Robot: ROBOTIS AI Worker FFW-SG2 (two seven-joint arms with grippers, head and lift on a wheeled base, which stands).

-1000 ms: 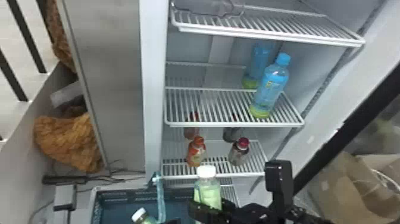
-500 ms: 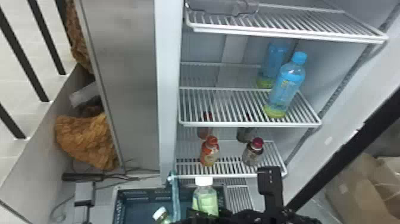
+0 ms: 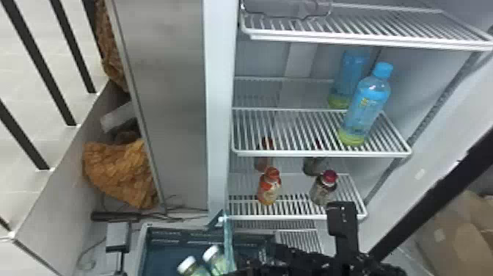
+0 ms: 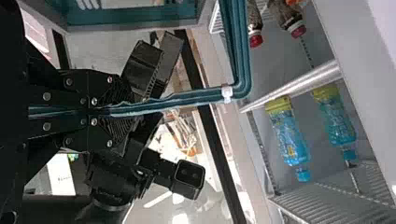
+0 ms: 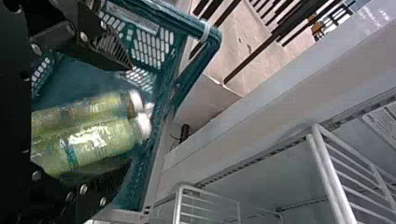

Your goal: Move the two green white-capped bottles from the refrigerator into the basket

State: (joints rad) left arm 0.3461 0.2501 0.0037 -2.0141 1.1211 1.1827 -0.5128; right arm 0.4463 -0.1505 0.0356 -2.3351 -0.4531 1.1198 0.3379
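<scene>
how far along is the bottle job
Both green white-capped bottles look to be in the basket, side by side. The left gripper grips its handle; the right gripper is open around the bottles. Probably left: withdrawing the right, releasing the handle.

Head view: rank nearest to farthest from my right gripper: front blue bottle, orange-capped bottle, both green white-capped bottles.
1. Green white-capped bottles, in the basket; too close to call between them.
2. Orange-capped bottle, left on the lower shelf.
3. Front blue bottle, right on the shelf above.
</scene>
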